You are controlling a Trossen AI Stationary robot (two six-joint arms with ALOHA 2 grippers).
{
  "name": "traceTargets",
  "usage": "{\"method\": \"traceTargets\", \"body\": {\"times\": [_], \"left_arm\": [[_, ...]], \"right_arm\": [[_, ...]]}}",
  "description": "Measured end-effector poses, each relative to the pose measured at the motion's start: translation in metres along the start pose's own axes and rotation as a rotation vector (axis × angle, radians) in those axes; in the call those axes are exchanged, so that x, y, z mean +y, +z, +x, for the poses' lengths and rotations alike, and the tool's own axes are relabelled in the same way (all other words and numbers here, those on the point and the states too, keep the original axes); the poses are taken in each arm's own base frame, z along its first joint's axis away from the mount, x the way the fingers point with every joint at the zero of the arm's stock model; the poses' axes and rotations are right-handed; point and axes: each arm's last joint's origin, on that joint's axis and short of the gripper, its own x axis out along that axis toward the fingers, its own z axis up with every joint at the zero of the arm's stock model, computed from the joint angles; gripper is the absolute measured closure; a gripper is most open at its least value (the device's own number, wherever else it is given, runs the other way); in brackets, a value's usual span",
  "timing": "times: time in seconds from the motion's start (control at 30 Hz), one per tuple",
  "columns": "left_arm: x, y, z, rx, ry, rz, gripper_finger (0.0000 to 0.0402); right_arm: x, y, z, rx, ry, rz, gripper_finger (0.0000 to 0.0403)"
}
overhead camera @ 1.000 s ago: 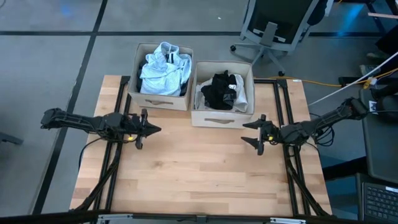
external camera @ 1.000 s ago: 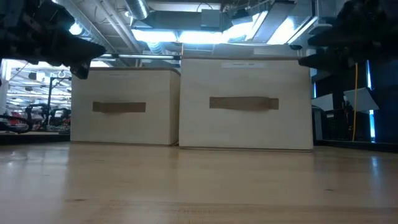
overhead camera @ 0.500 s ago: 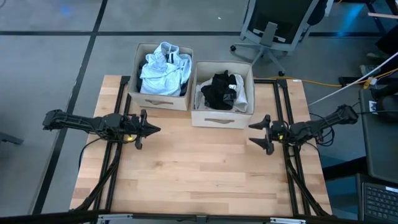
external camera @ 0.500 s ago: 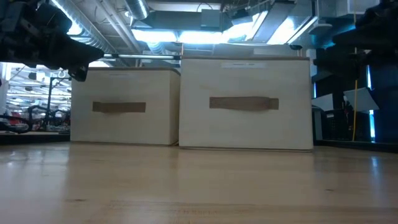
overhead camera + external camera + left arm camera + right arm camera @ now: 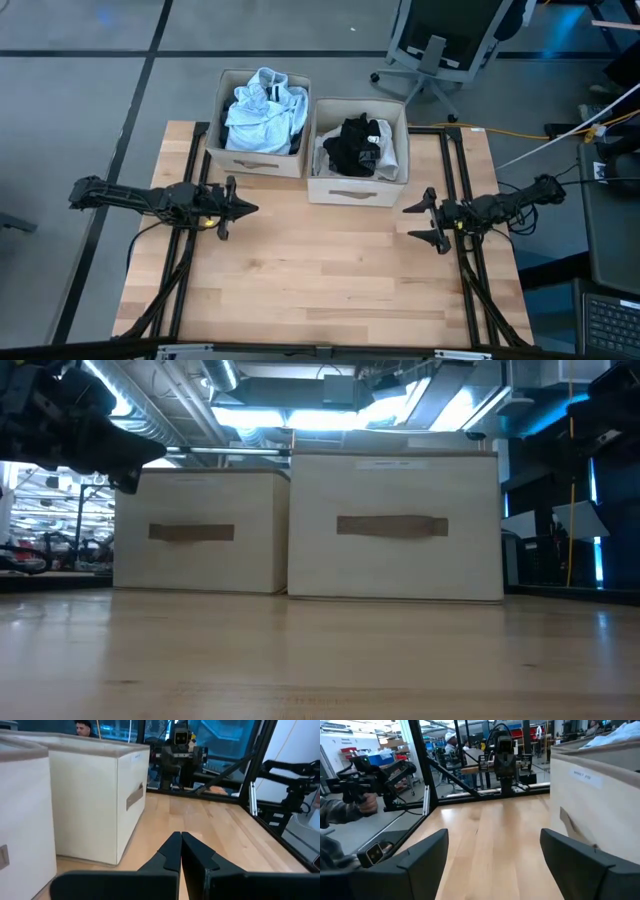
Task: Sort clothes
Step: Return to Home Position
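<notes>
Clothes (image 5: pixel 262 105) boxed at twelve o'clock.
Left gripper (image 5: pixel 243 208) fingers closed, right gripper (image 5: pixel 418 222) fingers spread; careless swing could clip a box (image 5: pixel 357 190).

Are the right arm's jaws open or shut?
Open: the right gripper shows a wide gap between its jaws, above the table near its right edge. The left gripper waits shut.

In the left box (image 5: pixel 255 164) pale clothes (image 5: pixel 262 110) are seen piled, black clothes (image 5: pixel 355 142) in the right box (image 5: pixel 350 192), left gripper (image 5: pixel 250 208) closed, right gripper (image 5: pixel 408 222) spread, both held over the table (image 5: pixel 320 270).
</notes>
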Motion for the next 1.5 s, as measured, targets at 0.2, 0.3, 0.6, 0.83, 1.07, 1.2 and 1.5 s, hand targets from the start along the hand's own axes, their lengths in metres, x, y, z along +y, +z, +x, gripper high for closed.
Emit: {"method": "traceTargets", "body": {"times": [0.2,0.3,0.6,0.83,1.07,1.2,1.5], "left_arm": [[0.001,-0.002,0.000,0.017,0.016,0.011,0.0400],[0.002,-0.002,0.000,0.015,0.026,0.020,0.0400],[0.005,-0.001,0.000,0.014,0.046,0.026,0.0400],[0.004,-0.002,0.000,0.023,0.016,0.024,0.0400],[0.004,-0.005,0.000,0.054,-0.006,0.033,0.0400],[0.004,-0.002,-0.001,0.027,-0.002,0.071,0.0400],[0.005,0.006,-0.013,-0.085,-0.001,0.073,0.0400]], "right_arm": [[0.000,0.000,0.000,-0.001,-0.001,0.025,0.0087],[0.001,-0.001,0.000,0.015,0.053,-0.037,0.0087],[0.007,-0.004,-0.001,0.056,0.262,-0.020,0.0087],[0.005,-0.005,0.000,0.021,0.194,-0.021,0.0087],[0.005,-0.005,0.000,0.024,0.199,-0.025,0.0087],[0.005,-0.005,0.000,0.025,0.199,-0.024,0.0087],[0.005,-0.006,0.000,0.025,0.199,-0.022,0.0087]]}}
